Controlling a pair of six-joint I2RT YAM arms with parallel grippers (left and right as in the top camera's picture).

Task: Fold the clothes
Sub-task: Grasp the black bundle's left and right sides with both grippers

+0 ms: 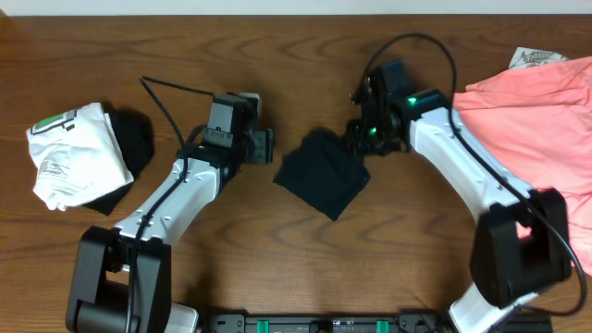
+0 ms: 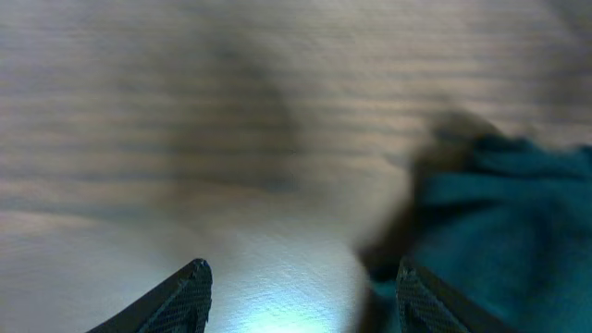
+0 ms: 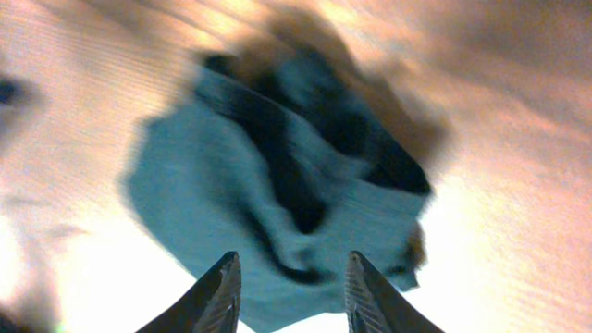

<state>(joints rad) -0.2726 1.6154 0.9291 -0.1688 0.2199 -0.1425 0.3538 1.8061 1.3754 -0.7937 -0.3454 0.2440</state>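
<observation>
Shirt (image 1: 321, 172), folded small, lies mid-table (image 1: 277, 55) between the arms. Left gripper (image 2: 296, 277), jaws apart and empty, hangs over bare table just beside the shirt. Right gripper (image 3: 289, 268), jaws parted and grasping nothing, hovers above the shirt's crumpled edge.

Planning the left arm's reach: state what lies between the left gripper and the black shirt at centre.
Only a narrow strip of bare wooden table separates the left gripper from the black shirt; the overhead view shows it.

Nothing legible; green print on the white garment (image 1: 74, 157) is too small.
</observation>
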